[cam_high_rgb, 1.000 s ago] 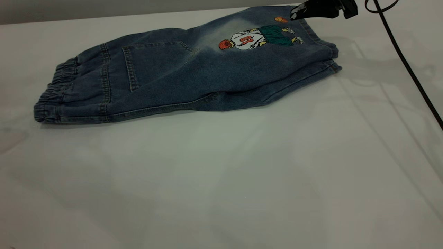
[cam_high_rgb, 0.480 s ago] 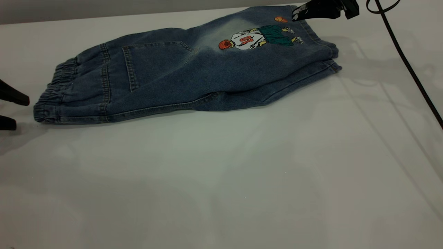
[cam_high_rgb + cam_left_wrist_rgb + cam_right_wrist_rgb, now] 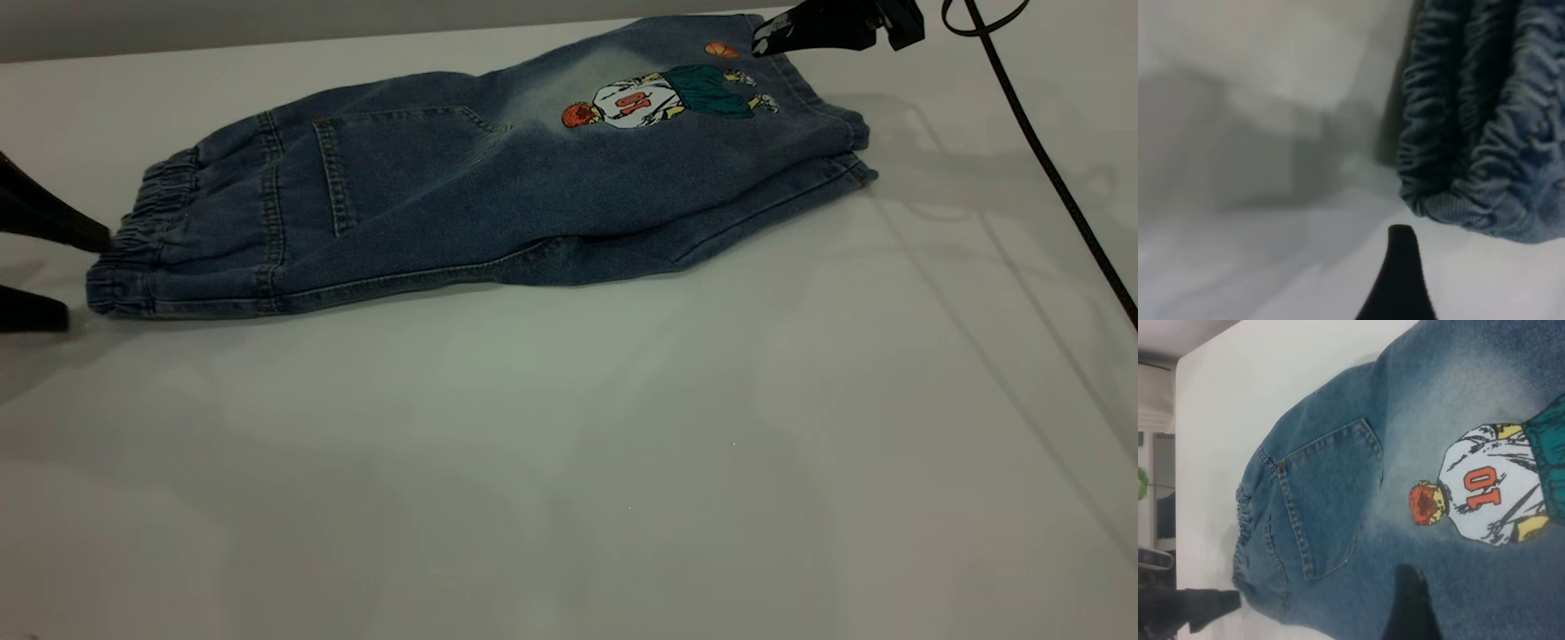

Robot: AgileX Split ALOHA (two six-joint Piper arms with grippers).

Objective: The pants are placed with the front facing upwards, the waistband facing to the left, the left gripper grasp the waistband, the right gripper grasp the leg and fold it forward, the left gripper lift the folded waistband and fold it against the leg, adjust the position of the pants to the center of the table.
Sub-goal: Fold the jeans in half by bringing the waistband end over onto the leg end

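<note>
Blue denim shorts [image 3: 498,178], already folded lengthwise. Left gripper [image 3: 53,276], jaws spread, must close on the gathered waistband [image 3: 142,240]; right gripper's [image 3: 827,25] jaws: cannot tell.

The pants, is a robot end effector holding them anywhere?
No. The left end effector is open beside the waistband, fingers either side, not closed. The right end effector hovers over the leg.

My left pincer [image 3: 44,276] is matte black, its two fingers tapering like wedges to blunt tips. My right pincer [image 3: 769,37] is black too, blocky, trailing a thin black looping cable [image 3: 1040,151].
</note>
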